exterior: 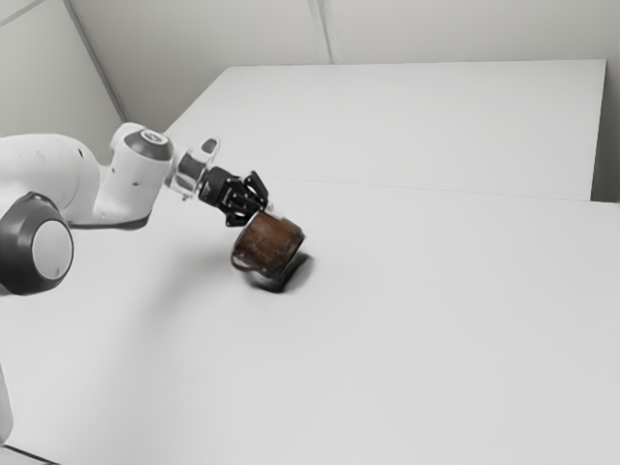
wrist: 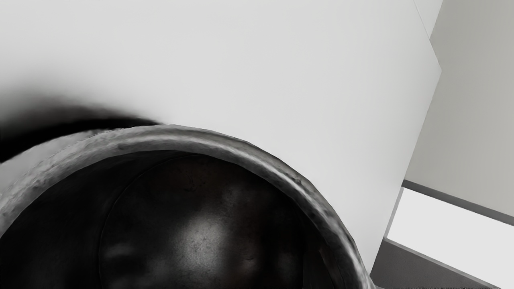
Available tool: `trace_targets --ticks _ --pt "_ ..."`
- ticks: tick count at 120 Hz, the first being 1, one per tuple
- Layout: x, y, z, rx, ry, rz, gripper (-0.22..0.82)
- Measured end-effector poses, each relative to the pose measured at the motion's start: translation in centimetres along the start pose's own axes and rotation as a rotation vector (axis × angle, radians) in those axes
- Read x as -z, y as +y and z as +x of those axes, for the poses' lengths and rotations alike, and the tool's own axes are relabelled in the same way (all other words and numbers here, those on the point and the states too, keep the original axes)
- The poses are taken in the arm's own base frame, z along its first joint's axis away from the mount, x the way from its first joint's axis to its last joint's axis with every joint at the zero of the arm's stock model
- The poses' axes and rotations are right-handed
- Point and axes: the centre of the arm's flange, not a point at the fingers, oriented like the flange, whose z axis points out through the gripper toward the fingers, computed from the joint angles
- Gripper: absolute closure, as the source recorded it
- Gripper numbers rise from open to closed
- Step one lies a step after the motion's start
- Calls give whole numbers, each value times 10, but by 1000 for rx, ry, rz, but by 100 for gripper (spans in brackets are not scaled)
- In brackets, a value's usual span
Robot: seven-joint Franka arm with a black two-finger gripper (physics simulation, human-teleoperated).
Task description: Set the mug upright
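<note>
Well, the round brown mug (exterior: 272, 244) tilts by the black robot gripper (exterior: 268, 208); how open that is, or whether it holds anything, one cannot tell.

In the exterior view, the place where my claw (exterior: 262, 205) comes up to the mug (exterior: 271, 244) is too small for me to tell how the two meet. The mug's wall hides its inside, and I can't tell whether its underside touches the desk (exterior: 407, 320) over the shadow (exterior: 281, 284). On the claw's side of the mug, my arm (exterior: 134, 186) runs off the picture's edge. In my wrist view, the edge cuts off part of the mug's rim, and darkness hides much of its inner wall.
</note>
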Motion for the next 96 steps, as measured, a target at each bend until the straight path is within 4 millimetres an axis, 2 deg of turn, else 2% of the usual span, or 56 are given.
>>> trace_targets --ticks 13,26,39,52,70,96 --pt "7 32 -12 -79 -13 96 75" --pt "7 74 -41 -220 -44 347 76" --pt "6 99 -68 -330 -61 583 77" --pt "-8 102 -97 -395 -79 753 77" --pt "-25 92 -135 -438 -61 884 78" --pt "-44 87 -157 -496 14 993 78"
